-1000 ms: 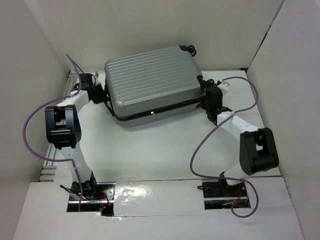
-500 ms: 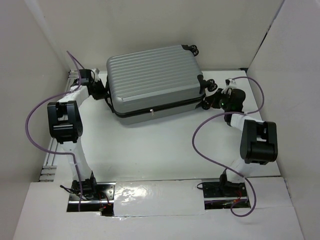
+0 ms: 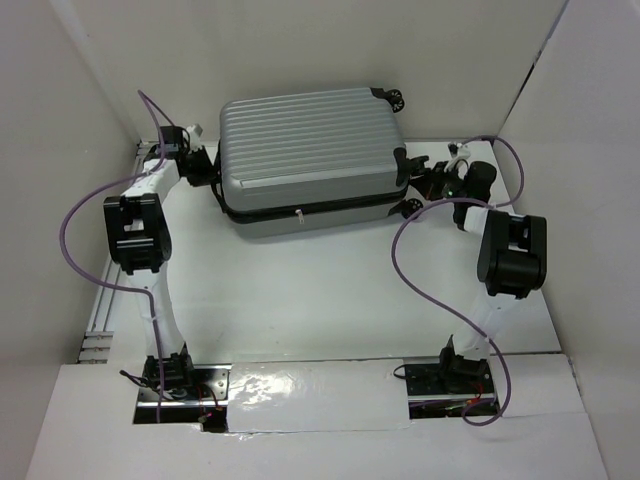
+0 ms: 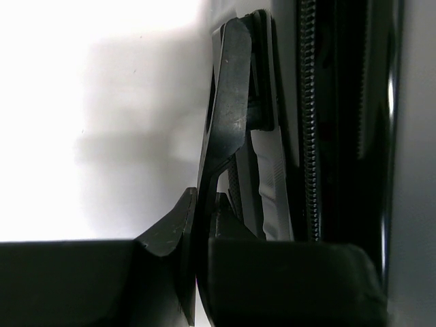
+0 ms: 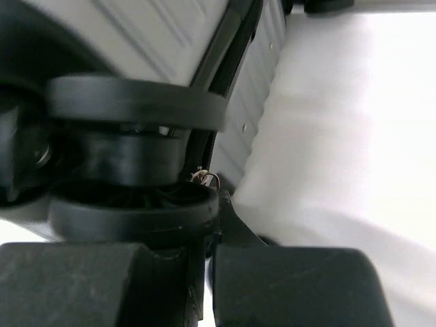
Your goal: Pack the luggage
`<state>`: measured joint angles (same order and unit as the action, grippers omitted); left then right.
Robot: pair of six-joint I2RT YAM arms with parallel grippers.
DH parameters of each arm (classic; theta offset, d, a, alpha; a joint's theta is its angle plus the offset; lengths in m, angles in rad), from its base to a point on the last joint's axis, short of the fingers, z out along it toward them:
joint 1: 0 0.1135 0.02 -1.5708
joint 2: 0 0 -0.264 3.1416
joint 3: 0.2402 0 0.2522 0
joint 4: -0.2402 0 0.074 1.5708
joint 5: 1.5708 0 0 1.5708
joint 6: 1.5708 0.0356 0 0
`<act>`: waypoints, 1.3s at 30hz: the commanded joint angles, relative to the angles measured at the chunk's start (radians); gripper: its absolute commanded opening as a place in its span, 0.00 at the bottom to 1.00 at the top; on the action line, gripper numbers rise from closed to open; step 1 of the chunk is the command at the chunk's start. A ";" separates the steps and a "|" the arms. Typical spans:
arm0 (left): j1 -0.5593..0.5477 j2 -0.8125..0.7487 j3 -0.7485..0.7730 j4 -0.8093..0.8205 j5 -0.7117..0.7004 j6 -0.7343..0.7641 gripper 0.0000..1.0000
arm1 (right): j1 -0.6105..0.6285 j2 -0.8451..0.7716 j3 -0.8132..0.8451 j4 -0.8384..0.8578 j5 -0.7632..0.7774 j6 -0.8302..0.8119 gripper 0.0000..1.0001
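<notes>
Flanking luggage (image 3: 310, 150) — left gripper (image 3: 211, 180), right gripper (image 3: 420, 186)

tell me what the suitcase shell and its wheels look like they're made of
The suitcase shell is probably hard moulded plastic, silver-grey with a soft sheen; its crisp ribs hold their shape. The wheels are black and matte, likely plastic or rubber; their smooth, dull rims don't settle which.

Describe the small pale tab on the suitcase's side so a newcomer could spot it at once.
Find the large silver-grey ribbed hard-shell suitcase lying flat at the back of the white table. Follow the black seam along its near side to roughly halfway. The small pale tab hangs there, the only light speck on that dark line.
</notes>
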<state>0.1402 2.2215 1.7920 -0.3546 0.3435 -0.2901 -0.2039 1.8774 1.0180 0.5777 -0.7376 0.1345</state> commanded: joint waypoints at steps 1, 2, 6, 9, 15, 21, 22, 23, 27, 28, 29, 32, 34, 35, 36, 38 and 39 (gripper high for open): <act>0.084 0.110 0.061 -0.011 -0.089 0.089 0.00 | -0.062 0.066 0.131 0.111 0.256 -0.047 0.00; 0.084 0.110 0.070 -0.011 -0.077 0.089 0.00 | -0.061 0.078 0.160 0.128 0.268 -0.047 0.00; 0.084 0.156 0.122 -0.023 -0.067 0.100 0.00 | -0.023 0.166 0.272 0.137 0.303 -0.047 0.00; 0.084 0.190 0.174 -0.037 -0.058 0.100 0.00 | -0.012 0.258 0.378 0.148 0.293 -0.047 0.00; 0.084 0.204 0.204 -0.055 -0.058 0.100 0.00 | 0.008 0.425 0.560 0.159 0.351 0.019 0.00; 0.084 0.239 0.256 -0.082 -0.067 0.100 0.00 | 0.027 0.568 0.726 0.126 0.444 0.039 0.00; 0.084 0.239 0.256 -0.083 -0.067 0.100 0.00 | 0.037 0.586 0.779 0.126 0.463 0.039 0.00; 0.084 0.239 0.265 -0.093 -0.067 0.100 0.00 | 0.037 0.633 0.810 0.126 0.478 0.039 0.00; 0.084 0.239 0.254 -0.093 -0.077 0.080 0.00 | 0.057 0.782 1.019 0.117 0.535 0.094 0.00; 0.084 0.239 0.254 -0.093 -0.066 0.080 0.00 | 0.070 0.813 1.112 0.117 0.559 0.105 0.00; 0.084 0.239 0.245 -0.093 -0.066 0.080 0.00 | 0.080 0.872 1.158 0.105 0.575 0.105 0.00; 0.084 0.221 0.245 -0.093 -0.075 0.080 0.00 | 0.116 0.927 1.265 0.091 0.564 0.105 0.00; 0.084 0.207 0.245 -0.093 -0.087 0.069 0.00 | 0.142 0.881 1.227 0.115 0.531 0.094 0.00; 0.084 0.187 0.245 -0.093 -0.104 0.069 0.08 | 0.143 0.843 1.094 0.151 0.530 0.094 0.00; 0.084 0.175 0.245 -0.093 -0.121 0.049 0.21 | 0.158 0.750 1.009 0.247 0.549 0.064 0.00; 0.084 0.141 0.254 -0.113 -0.173 0.016 0.71 | 0.173 0.665 0.806 0.315 0.563 0.045 0.00; 0.084 0.098 0.254 -0.113 -0.198 -0.001 1.00 | 0.182 0.598 0.765 0.326 0.563 0.045 0.00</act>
<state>0.1627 2.3802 2.0567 -0.4053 0.3202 -0.2676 -0.0231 2.6286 1.9308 0.8089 -0.3859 0.2493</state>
